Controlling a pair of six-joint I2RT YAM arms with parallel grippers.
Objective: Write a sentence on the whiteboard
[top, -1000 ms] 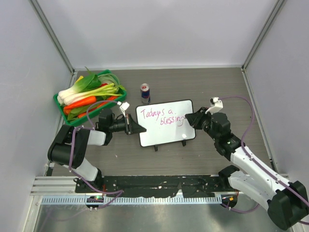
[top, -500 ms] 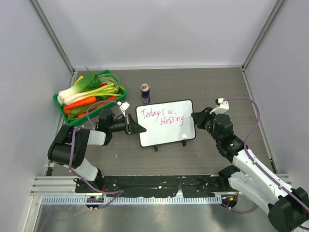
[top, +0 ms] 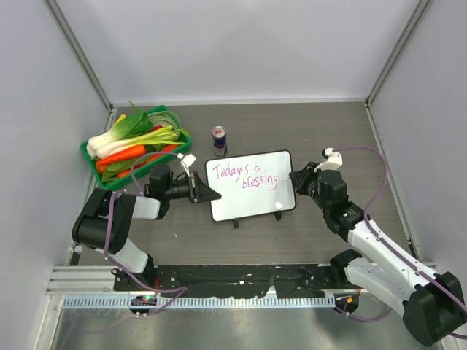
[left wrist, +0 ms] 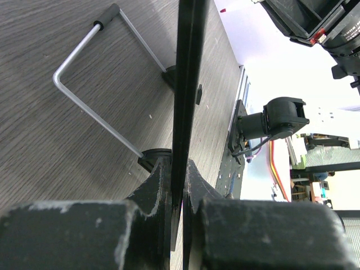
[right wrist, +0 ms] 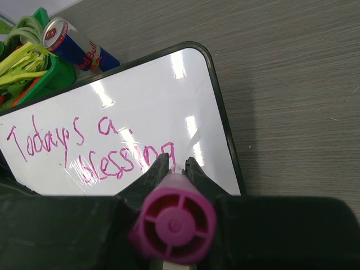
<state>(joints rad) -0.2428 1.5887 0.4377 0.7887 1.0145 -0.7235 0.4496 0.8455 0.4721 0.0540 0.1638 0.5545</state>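
The whiteboard lies in the middle of the table, raised on small black feet. The sentence in pink marker reads "Today's a blessing" in two lines; it also shows in the right wrist view. My left gripper is shut on the whiteboard's left edge, seen edge-on in the left wrist view. My right gripper is shut on a pink marker, at the board's right edge; the marker's tip is hidden, near the end of "blessing".
A green basket with leeks, carrots and greens stands at the back left. A red and blue can stands just behind the board. A bent metal stand wire lies under the board. Grey walls enclose the table.
My right gripper with the marker has drawn back to the right, off the end of "blessing" to the board's right edge. The left gripper and the board have not moved.
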